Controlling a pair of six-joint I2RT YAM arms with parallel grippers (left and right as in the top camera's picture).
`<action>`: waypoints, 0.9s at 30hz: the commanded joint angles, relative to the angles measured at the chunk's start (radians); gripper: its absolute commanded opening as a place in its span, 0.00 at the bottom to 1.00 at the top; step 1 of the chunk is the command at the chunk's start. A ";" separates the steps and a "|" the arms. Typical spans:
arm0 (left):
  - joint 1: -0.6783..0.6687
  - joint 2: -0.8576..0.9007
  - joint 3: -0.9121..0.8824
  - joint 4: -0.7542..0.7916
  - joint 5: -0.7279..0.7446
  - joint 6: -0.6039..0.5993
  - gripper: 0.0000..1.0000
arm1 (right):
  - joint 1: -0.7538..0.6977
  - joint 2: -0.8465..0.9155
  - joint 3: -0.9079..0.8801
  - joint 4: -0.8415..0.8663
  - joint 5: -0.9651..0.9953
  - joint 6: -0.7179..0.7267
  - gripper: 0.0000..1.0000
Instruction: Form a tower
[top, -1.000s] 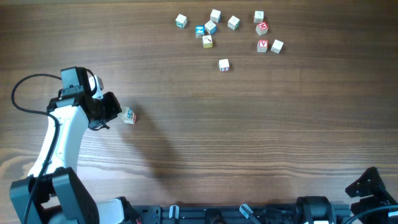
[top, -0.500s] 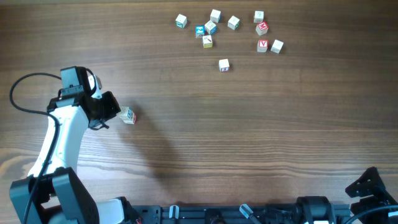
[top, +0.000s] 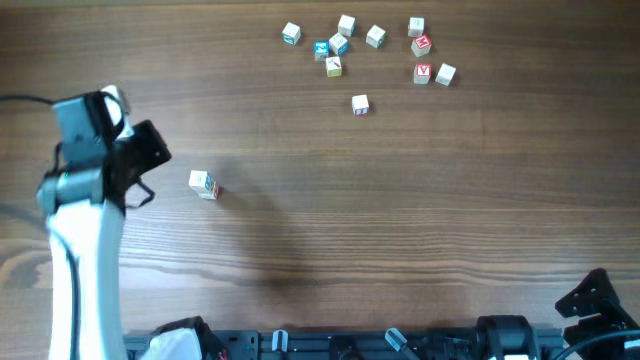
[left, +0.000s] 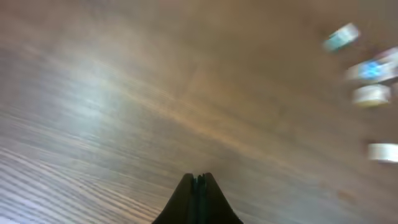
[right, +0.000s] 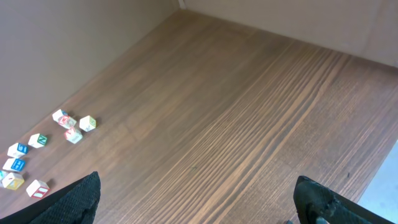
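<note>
One tower (top: 203, 184) is standing at 4 o'clock from left gripper (top: 160, 157), near, not touching; long axis is pointing up. Clearly left arm is moving up; its gripper is fully closed, holding nothing. Also right gripper (right: 199, 202) is gaping wide, empty. Several loose cubes (top: 345, 45) are lying at 1 o'clock.

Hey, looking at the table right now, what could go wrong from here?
The tower looks skewed from overhead, so another cube could topple it. The shut left tool is moving up and away from it; a careless approach might knock it. The loose cubes lie crowded, so picking one may nudge neighbours.
</note>
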 joint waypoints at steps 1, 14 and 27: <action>0.008 -0.232 0.023 -0.086 0.024 -0.039 0.04 | -0.003 -0.006 0.003 0.002 0.016 0.005 1.00; 0.008 -0.706 0.023 -0.347 0.239 0.005 0.06 | -0.003 -0.006 0.003 0.002 0.016 0.006 1.00; 0.008 -0.895 0.021 -0.595 0.290 0.052 1.00 | -0.003 -0.006 0.003 0.002 0.016 0.006 1.00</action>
